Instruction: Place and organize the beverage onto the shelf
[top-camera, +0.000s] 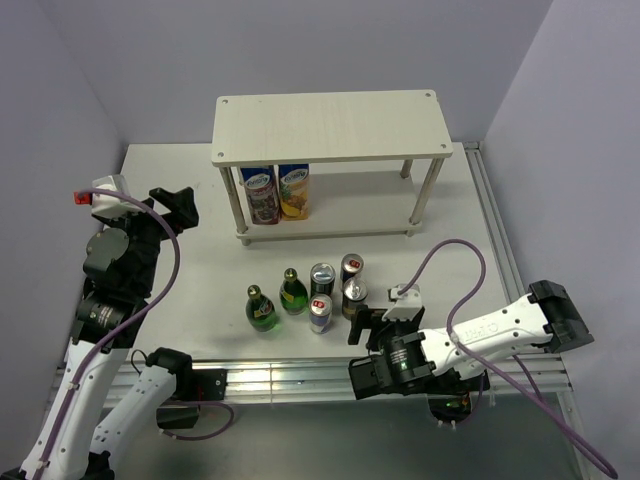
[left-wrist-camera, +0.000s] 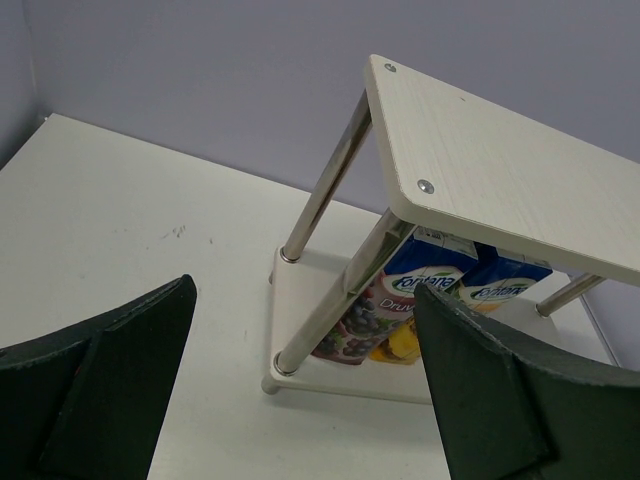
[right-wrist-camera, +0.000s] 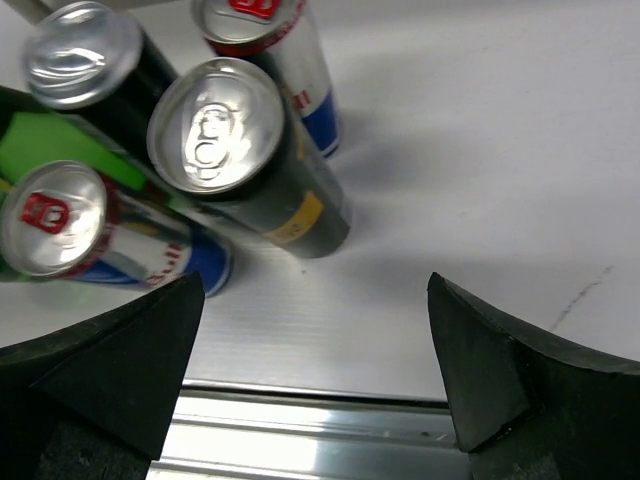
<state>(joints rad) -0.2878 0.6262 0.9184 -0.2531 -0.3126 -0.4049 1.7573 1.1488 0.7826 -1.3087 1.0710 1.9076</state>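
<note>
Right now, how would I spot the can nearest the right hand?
Start at the cream shelf; drinks cluster before it. At their right edge, by the right hand, stands a black can with a plain silver top; its slim neighbours have red tabs.

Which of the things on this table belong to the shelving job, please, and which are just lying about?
Job in hand: two green glass bottles, two black cans, two slim blue-and-silver cans, the two-tier shelf.
Lying about: two juice cartons, already standing on the shelf's lower board.
</note>
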